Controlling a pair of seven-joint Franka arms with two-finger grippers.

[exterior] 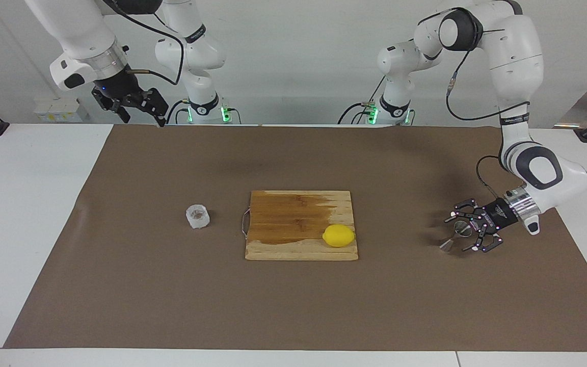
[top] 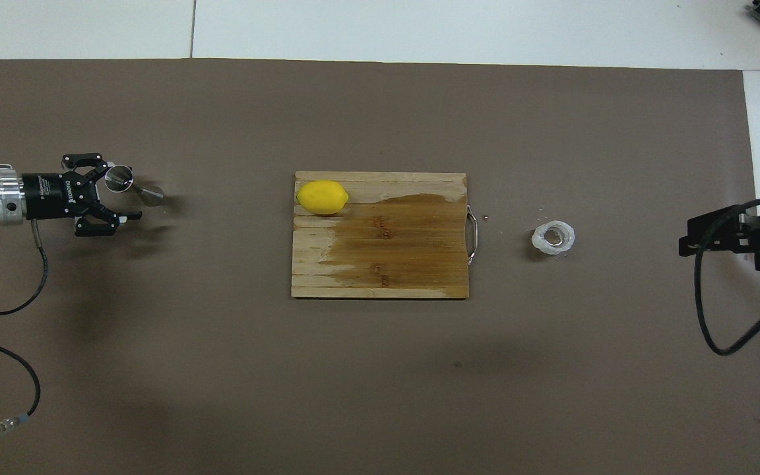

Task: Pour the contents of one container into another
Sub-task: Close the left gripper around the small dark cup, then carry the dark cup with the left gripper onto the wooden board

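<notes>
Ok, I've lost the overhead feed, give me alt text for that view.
The left hand, open, sits around the steel jigger toward the left arm's end of the table. A lemon lies on the wet cutting board mid-table, the glass cup beside the board; the right hand waits at the view's edge.

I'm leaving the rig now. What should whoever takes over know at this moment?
Left gripper: low at the left arm's end of the table, fingers around the steel jigger, not clamped.
Right gripper: waiting, open, raised at the table edge.
Glass cup: on the mat beside the cutting board, which carries a lemon.
Done: jigger reached.
Left: grasp both containers, pour cup into jigger.
</notes>
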